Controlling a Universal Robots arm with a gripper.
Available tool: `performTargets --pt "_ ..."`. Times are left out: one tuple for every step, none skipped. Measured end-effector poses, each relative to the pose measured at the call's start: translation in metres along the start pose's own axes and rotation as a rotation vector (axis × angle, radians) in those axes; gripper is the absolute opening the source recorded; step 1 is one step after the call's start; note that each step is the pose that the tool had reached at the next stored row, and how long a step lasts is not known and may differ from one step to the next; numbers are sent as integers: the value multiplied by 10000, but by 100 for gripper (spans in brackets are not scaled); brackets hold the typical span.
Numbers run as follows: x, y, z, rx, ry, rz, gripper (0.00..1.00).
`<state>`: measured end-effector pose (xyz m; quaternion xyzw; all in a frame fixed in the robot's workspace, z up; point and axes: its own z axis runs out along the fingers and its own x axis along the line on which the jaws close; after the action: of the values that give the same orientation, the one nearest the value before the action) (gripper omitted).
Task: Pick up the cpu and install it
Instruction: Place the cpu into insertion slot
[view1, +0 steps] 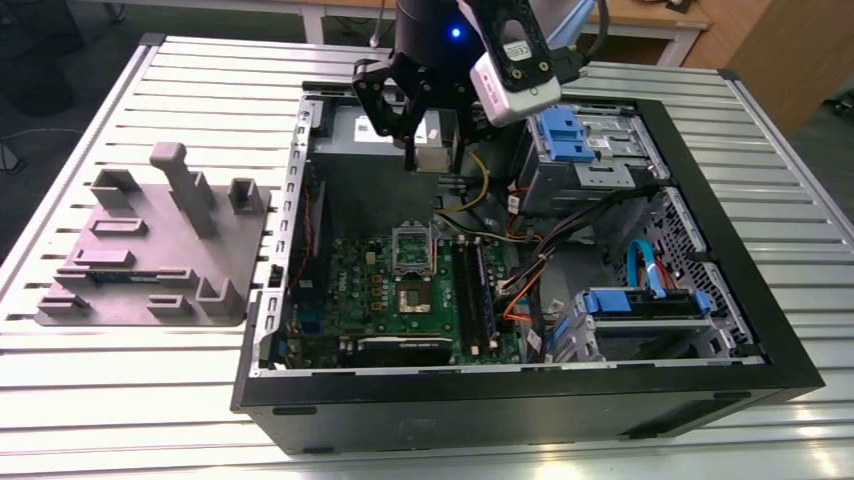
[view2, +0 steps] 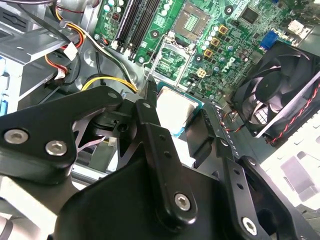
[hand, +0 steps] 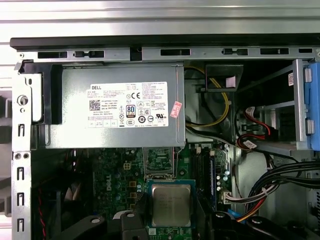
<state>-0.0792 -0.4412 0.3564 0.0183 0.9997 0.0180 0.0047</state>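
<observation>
CPU (hand: 171, 204) is clamped flat, metal top up, between the fingers of the gripper (view1: 434, 158). It is held in the air over the open computer case (view1: 534, 400), at the power supply (hand: 115, 105) end. The open socket (view1: 416, 297) sits on the motherboard (view1: 354, 270) below, offset toward the case's middle. CPU edges are judged roughly square to it.

Socket (view1: 414, 298) open; power supply (hand: 117, 105) and cables (hand: 280, 185) stand near end effector (view1: 434, 155).

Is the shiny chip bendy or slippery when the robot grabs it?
Probably stiff: the cpu looks flat and unbent in the gripper. Its smooth metal top may be slippery, and it's gripped by its edges. Likely light, being thin.
</observation>
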Motion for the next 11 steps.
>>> performTargets --pt "0 0 0 -1 0 0 47" --pt "0 0 0 0 0 0 47" --pt "0 0 1 0 0 0 47" --pt "0 0 1 0 0 0 47" --pt "0 -2 4 -2 -1 0 47" --pt "0 -5 7 -2 -1 0 47" --pt "-1 -11 11 -2 0 -2 47" --pt "-1 -20 16 0 0 -1 47" --pt "-1 -30 24 0 0 0 47" --pt "-1 -41 34 -2 -1 0 47" --pt "-1 -50 44 -2 -1 0 47"
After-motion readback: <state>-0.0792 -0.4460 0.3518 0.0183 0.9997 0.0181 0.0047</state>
